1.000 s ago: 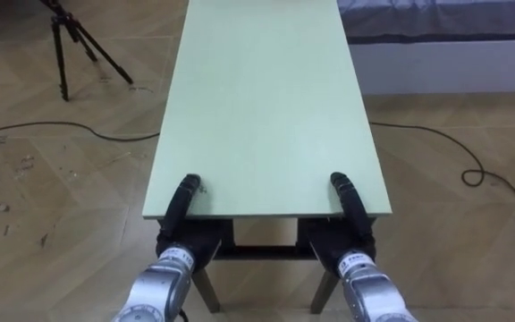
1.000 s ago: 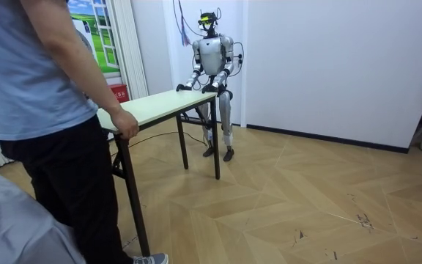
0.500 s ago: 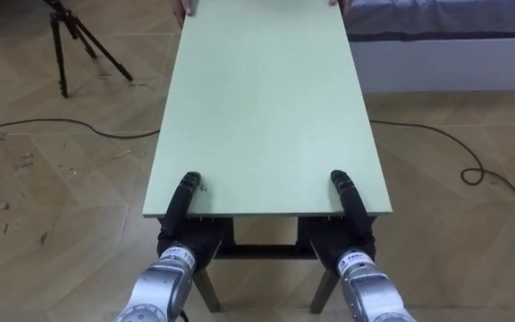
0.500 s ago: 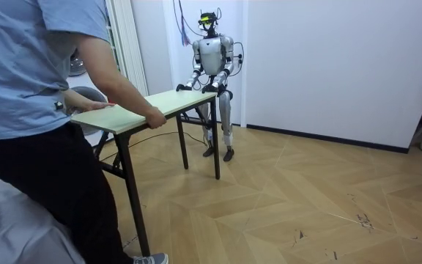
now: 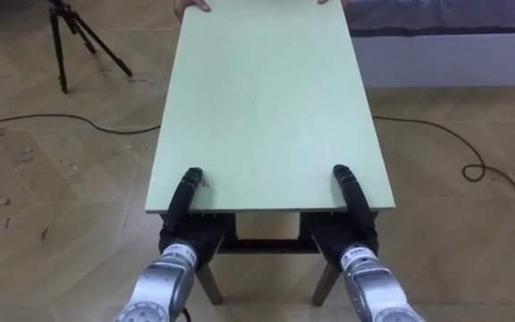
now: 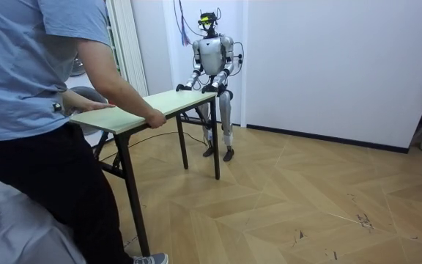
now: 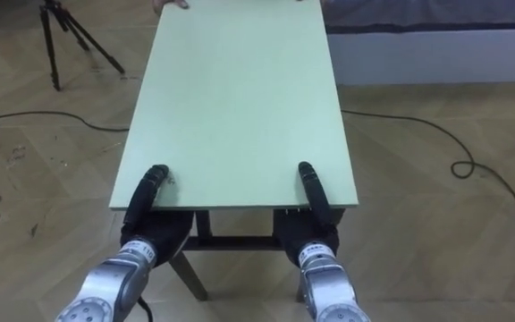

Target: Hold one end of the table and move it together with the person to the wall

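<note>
L hand: lower left of frame; thumb lay flat on top of table, rest tucked under the near short edge, clamped on the board.
R hand: lower right; same clamp on that edge, well apart from L.
Table: pale green top ran up frame centre, long edges held by person near far end.
Person: eye views caught fingertips at top edge; room view gave most of figure at frame left, both hands on the long edges near far end.
Robot: room view had it upright at table's other end, near white wall.
Room: tripod upper left, bed upper right, cable at right; room view showed open wood floor at frame right.
</note>
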Controlling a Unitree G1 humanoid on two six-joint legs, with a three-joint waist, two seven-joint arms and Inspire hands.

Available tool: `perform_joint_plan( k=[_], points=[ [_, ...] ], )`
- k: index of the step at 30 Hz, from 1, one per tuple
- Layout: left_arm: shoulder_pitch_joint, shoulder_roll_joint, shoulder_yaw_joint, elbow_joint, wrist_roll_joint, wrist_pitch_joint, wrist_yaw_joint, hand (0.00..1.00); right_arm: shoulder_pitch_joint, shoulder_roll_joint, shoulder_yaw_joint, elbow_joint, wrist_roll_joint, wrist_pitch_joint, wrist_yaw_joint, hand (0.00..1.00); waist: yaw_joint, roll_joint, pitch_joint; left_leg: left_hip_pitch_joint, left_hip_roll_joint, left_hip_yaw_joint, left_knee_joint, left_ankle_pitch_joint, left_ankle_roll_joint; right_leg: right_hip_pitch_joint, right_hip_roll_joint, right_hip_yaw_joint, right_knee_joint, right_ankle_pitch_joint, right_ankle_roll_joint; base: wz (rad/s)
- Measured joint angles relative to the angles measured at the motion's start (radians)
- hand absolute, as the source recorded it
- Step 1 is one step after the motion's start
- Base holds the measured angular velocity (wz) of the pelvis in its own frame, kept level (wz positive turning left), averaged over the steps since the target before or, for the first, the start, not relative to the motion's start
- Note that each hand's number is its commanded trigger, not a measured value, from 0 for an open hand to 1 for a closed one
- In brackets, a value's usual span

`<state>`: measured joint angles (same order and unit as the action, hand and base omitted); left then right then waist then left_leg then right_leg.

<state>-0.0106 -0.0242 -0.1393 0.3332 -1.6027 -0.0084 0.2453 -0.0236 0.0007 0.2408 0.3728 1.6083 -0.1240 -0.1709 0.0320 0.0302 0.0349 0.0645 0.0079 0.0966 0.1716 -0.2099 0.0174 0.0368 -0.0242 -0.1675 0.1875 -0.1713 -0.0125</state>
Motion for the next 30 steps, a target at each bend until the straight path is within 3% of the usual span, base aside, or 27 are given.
perform_joint_plan(
  k=[4, 11, 16, 23, 30],
  points=[
    [0.016, 0.003, 0.001, -0.025, 0.001, 0.001, -0.055, 1.00, 0.004, -0.017, 0.002, -0.047, -0.002, 0.007, 0.000, 1.00, 0.000, 0.001, -0.0008, 0.010, 0.000, 0.000, -0.002, 0.000, 0.000, 0.009, 0.002, 0.000, -0.002, 0.000, 0.000, -0.01],
    [0.069, 0.015, -0.006, -0.103, 0.038, -0.005, -0.068, 1.00, 0.073, -0.018, 0.014, -0.143, 0.001, 0.017, 0.010, 1.00, 0.000, 0.006, -0.0055, 0.021, 0.001, 0.001, -0.002, 0.000, 0.000, 0.016, 0.004, 0.003, -0.002, 0.000, 0.000, -0.06],
    [0.140, 0.022, -0.025, -0.152, 0.048, -0.001, -0.082, 1.00, 0.127, -0.037, 0.028, -0.159, -0.003, 0.019, 0.071, 1.00, -0.003, -0.003, -0.0115, 0.030, 0.002, -0.001, -0.006, 0.000, 0.000, 0.019, 0.006, 0.003, -0.001, 0.000, 0.000, -0.08],
    [0.167, 0.037, -0.036, -0.186, 0.046, 0.000, -0.084, 1.00, 0.134, -0.040, 0.034, -0.162, 0.001, 0.026, 0.073, 1.00, -0.004, -0.007, -0.0141, 0.034, 0.003, -0.017, -0.007, 0.000, 0.000, 0.024, 0.007, 0.000, -0.002, 0.000, 0.000, 0.01],
    [0.250, 0.049, -0.044, -0.269, 0.046, -0.006, -0.084, 1.00, 0.189, -0.045, 0.052, -0.219, 0.000, 0.028, 0.076, 1.00, -0.002, -0.014, -0.0184, 0.035, 0.003, -0.016, -0.007, 0.000, 0.000, 0.024, 0.008, 0.002, -0.002, 0.000, 0.000, 0.00]
  ],
)
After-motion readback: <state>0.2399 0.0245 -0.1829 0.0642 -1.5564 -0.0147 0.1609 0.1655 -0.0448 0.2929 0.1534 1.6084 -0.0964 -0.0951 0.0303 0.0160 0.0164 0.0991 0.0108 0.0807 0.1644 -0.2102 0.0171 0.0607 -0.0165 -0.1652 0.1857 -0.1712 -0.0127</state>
